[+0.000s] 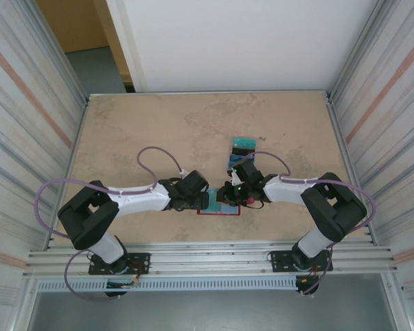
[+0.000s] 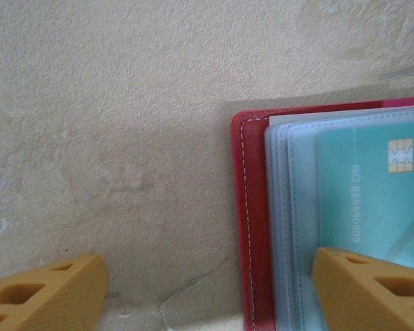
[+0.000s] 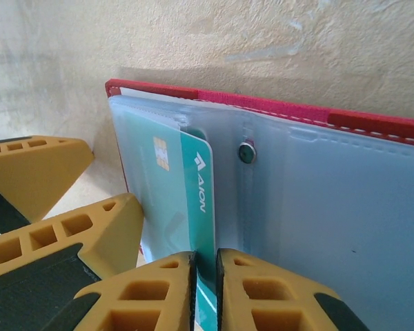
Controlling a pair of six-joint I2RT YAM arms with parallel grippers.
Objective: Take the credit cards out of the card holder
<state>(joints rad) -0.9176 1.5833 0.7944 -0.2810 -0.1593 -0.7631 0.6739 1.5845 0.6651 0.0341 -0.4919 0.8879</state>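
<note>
The red card holder [image 1: 219, 211] lies spread open on the table between my two grippers. A teal credit card [image 3: 193, 196] sticks partly out of its clear pocket. My right gripper [image 3: 205, 286] is shut on that card's near edge. The card holder's red rim [image 3: 262, 107] and a snap stud [image 3: 246, 153] sit behind it. My left gripper [image 2: 207, 289] is open, straddling the card holder's stitched red edge [image 2: 247, 207]. Its right finger [image 2: 372, 289] rests on the clear sleeves over the teal card [image 2: 372, 186], and its left finger is over bare table.
Loose cards lie on the table just beyond the right gripper, a teal one, a black one and a blue one [image 1: 236, 163]. The beige tabletop [image 1: 159, 131] stretches to the back wall, with ribbed side walls on both sides.
</note>
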